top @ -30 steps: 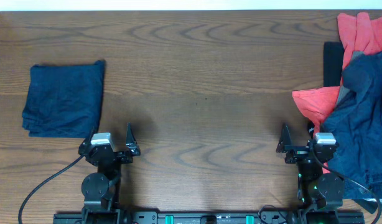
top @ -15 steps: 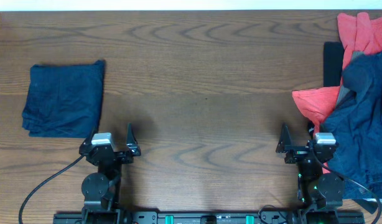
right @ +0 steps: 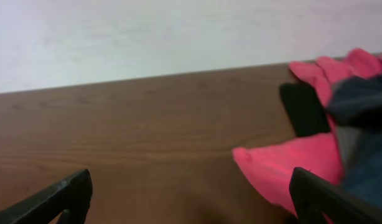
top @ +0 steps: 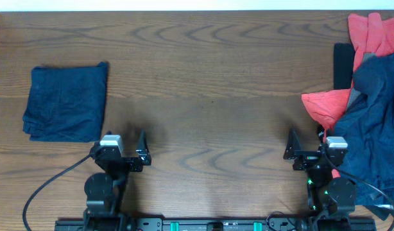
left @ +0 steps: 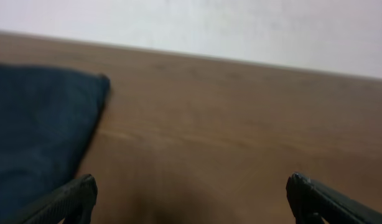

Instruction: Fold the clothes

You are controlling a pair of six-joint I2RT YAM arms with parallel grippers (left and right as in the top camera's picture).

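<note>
Currently on the table, brown with a wood grain:

1. Folded navy garment. A neat, roughly square packet lying flat near the left edge, well apart from the other clothes. The left wrist view shows one blurred corner of it at the frame's left.

2. Navy heap. Unfolded and rumpled, at the right edge and running out of the overhead frame. It lies over the red cloth and reaches down beside the right arm's base.

3. Red garment. Crumpled at the far right corner, partly under the navy heap. A red flap sticks out leftward from beneath the heap. Whether the flap belongs to the same garment cannot be told.

4. Grey cloth. A small sliver between the flap and the heap.

5. Black strip. Flat and rectangular, touching the pile's left side. What it is cannot be told.

6. Left gripper. At the near edge, fingers spread wide and holding nothing. It sits over bare wood, just beside the folded navy garment's near right corner and apart from it.

7. Right gripper. At the near edge, fingers spread wide and empty, over bare wood. Its right finger is close to the red flap, but contact cannot be judged.

8. Cable. Black, curving from the left gripper's wrist camera toward the near left corner.
</note>
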